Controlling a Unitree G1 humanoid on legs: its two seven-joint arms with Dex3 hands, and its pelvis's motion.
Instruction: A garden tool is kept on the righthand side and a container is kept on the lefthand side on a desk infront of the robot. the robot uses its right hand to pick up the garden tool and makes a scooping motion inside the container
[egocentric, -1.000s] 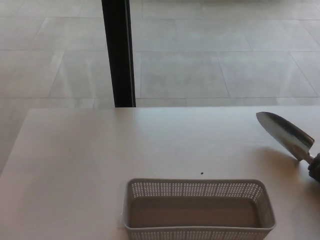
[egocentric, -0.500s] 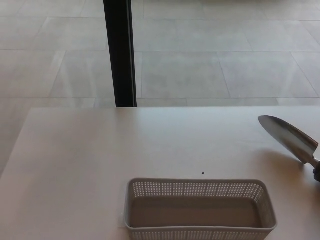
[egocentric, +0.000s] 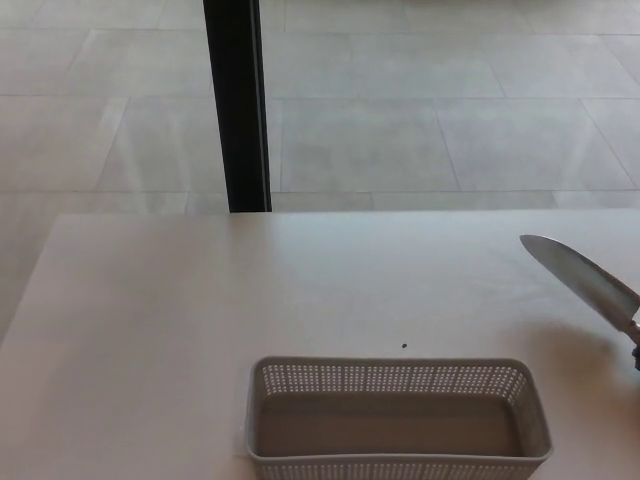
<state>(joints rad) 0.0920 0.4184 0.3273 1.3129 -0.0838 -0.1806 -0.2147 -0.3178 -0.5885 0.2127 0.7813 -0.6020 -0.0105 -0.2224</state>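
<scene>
The garden tool (egocentric: 585, 278), a metal trowel, shows only its silver blade at the right edge, tip pointing up-left. It hangs above the desk (egocentric: 180, 320) with a soft shadow under it. Its neck runs into a dark sliver at the frame edge, my right hand (egocentric: 636, 355), which holds the handle out of frame. The container (egocentric: 397, 374), a pale perforated rectangular basket with nothing in it, stands at the desk's near edge, left of and below the blade and well apart from it. My left hand does not show.
A black vertical post (egocentric: 236, 100) stands behind the desk's far edge at the left of centre. Beyond it lies a tiled floor (egocentric: 450, 120). A tiny dark speck (egocentric: 404, 347) sits on the desk just behind the basket.
The trowel blade has slid a little to the right and down, so less of its neck and the dark hand shows. The basket has stayed put.
</scene>
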